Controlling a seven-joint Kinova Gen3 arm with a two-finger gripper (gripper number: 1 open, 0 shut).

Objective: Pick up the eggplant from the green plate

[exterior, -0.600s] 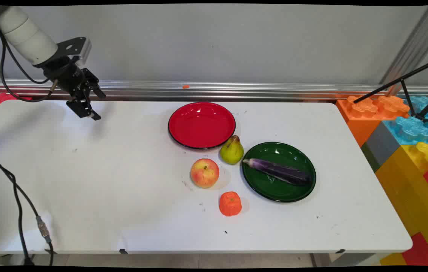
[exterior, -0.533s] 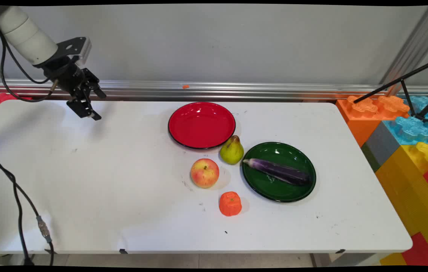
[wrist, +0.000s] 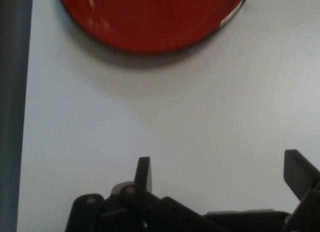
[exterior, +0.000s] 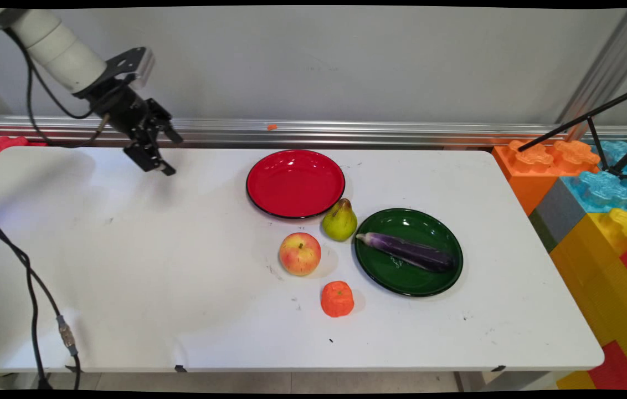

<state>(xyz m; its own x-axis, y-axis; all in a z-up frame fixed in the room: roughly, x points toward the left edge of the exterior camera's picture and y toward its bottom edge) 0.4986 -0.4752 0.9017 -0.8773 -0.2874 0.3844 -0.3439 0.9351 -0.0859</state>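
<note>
Rightward slides the black two-finger gripper point(exterior: 165, 153) along the white tabletop's point(exterior: 125, 266) far edge, fingers point(wrist: 143, 173) spread wide, holding nothing, apparently hovering; glossy round red plate point(exterior: 295, 183) lies nearest, well apart.

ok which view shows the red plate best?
Main view: the whole red plate shows, empty, its near right rim by the pear, far right of the open claw. Hand view has only its near rim, cut off at the top edge.
</note>
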